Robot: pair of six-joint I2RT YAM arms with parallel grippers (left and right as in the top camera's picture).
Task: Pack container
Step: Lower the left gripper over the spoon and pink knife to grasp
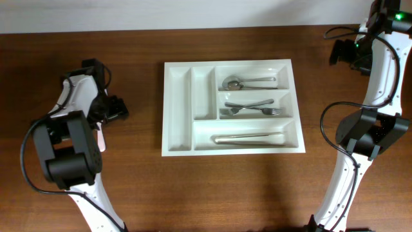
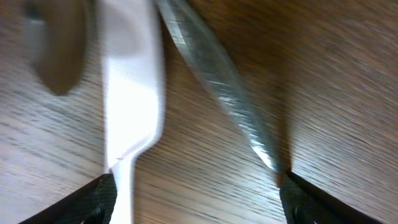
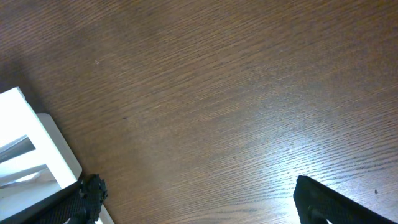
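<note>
Left wrist view reveals a metal blade [image 2: 231, 102], hidden overhead.

This looks like a robotics lab bench rather than a kitchen. In the overhead view a white-and-black left arm [image 1: 67, 151] at the lower left and a right arm [image 1: 376, 96] along the right edge stand at a dark wood-grain table [image 1: 212, 193], with black cables [image 1: 322, 125] looping beside them and a green indicator light [image 1: 400, 16] glowing at the upper right. A plain pale wall [image 1: 193, 13] runs along the top edge, and the household touch is a white cutlery tray [image 1: 177, 109] holding metal cutlery [image 1: 250, 138] at the centre of the frame.
</note>
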